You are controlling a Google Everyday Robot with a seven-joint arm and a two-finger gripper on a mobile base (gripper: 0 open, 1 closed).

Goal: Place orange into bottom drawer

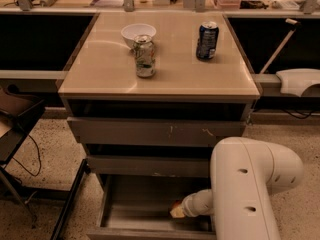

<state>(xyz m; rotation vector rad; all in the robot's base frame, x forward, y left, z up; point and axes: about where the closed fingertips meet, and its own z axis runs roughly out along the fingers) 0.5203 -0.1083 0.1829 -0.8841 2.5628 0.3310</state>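
My gripper (179,210) sits low in the bottom drawer (135,204), the orange (175,213) at its tip — I cannot tell whether it is gripped — next comes letting go.

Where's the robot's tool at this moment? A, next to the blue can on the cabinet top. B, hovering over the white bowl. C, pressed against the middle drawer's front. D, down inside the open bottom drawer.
D: the tool at the end of the white arm sits low inside the pulled-out bottom drawer, far below the white bowl and blue can on the cabinet top.
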